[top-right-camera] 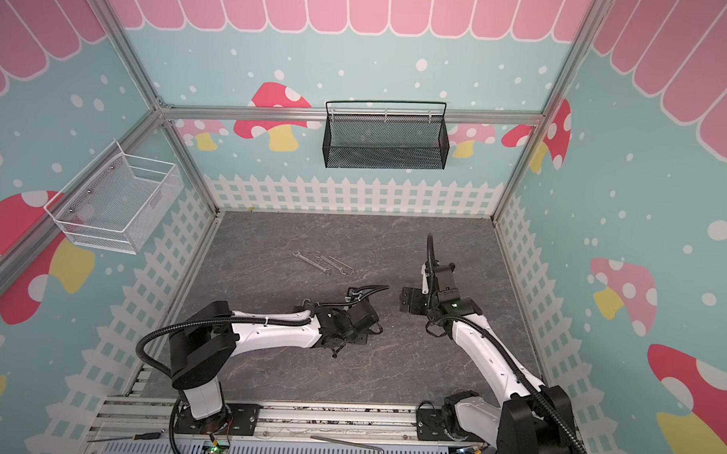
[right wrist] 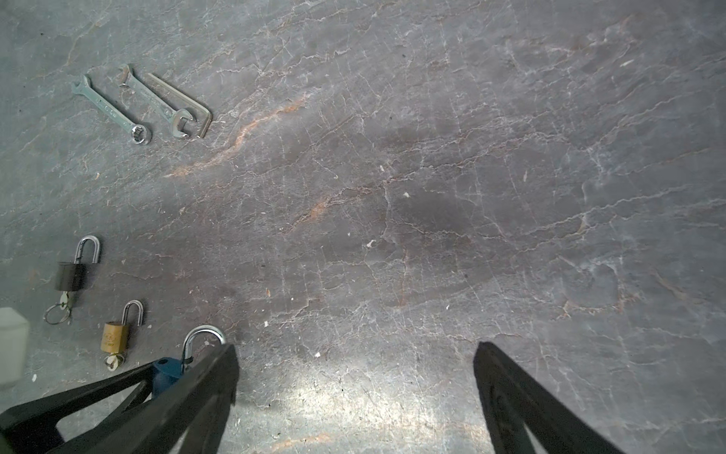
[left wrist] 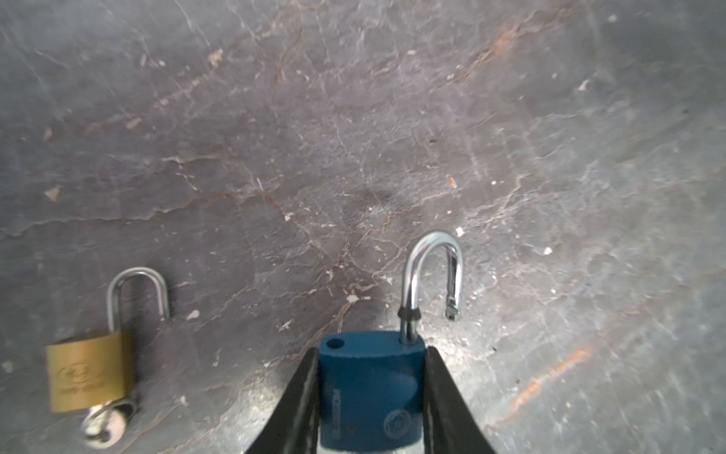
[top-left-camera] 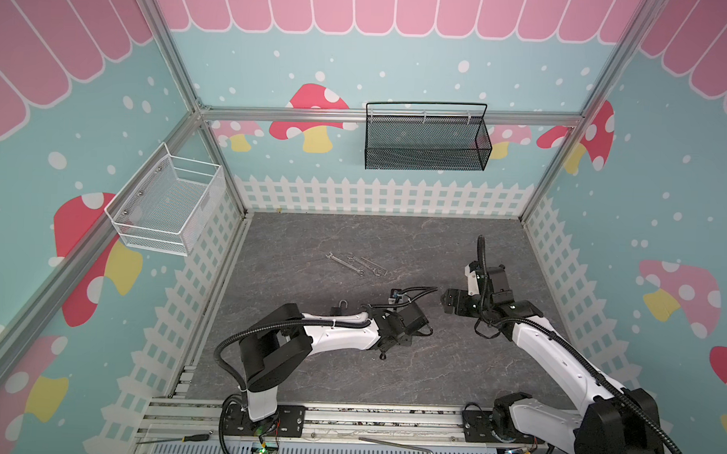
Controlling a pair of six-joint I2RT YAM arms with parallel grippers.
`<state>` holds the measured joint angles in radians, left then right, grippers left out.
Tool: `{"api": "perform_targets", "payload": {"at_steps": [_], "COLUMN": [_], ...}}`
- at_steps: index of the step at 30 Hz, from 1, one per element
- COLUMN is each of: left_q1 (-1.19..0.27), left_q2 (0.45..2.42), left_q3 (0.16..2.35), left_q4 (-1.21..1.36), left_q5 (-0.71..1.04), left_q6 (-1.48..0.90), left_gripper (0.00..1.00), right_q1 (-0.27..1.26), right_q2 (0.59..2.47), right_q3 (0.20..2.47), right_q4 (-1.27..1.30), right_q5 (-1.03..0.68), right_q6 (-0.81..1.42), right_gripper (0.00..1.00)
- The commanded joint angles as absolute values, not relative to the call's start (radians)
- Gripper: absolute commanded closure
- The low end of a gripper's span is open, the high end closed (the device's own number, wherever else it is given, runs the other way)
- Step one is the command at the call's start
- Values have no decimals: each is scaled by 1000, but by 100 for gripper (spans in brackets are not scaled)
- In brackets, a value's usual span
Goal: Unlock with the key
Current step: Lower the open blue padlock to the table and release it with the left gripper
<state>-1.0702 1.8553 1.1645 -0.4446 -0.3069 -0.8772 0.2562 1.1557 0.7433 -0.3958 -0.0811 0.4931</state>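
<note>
The left gripper [left wrist: 372,353] is clamped narrow on the body of the blue padlock [left wrist: 369,393], just below centre in both top views, half hidden under the arm. Its shackle [left wrist: 432,267] stands sprung, one leg out, so unlocking looks done; the key I can't see. The lock's long axis follows the fingers, shackle leading. The right gripper [right wrist: 356,348] gapes wide, empty.

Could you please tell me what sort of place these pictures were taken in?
Most likely a robot test cell dressed as a playful set: an aluminium frame carries printed mushroom-and-fence wall panels, two arms are bolted to a front rail, and mesh baskets hang on the walls.
</note>
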Motion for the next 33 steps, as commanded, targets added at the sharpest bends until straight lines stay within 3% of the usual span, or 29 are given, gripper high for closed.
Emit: {"api": "perform_targets", "payload": {"at_steps": [1,10,13,20,24,29,33], "left_q1": [-1075,-1074,-1072,-1068,-1059,-1030,-974], "left_q2": [1895,1956,1957,1941,1904,1784,1612], "left_q3": [1217,1246,1239,1246,1246,1235,1172], "left_q4": [-462,-480,-488,-486,-485,-483,-472], "left_q5": [-307,-313,-314,-314,-313,-366,-456], "left_q6": [-915,-935,-947,-949,-948,-922,-866], "left_gripper": [100,100,94,59,45,36,18], "right_q1": [223,182,177,173,173,168,146], "right_q2": [1152,1156,1154,1136,1112,1083,1085], "right_q3": [733,724,721,730,729,707,715], "right_q4": [-343,-319,-314,-311,-309,-289,-241], "right_q5": [-126,-176,-176,-173,-143,-77,41], "right_q6": [502,498,495,500,501,509,516], "right_gripper": [4,5,5,5,5,3,1]}}
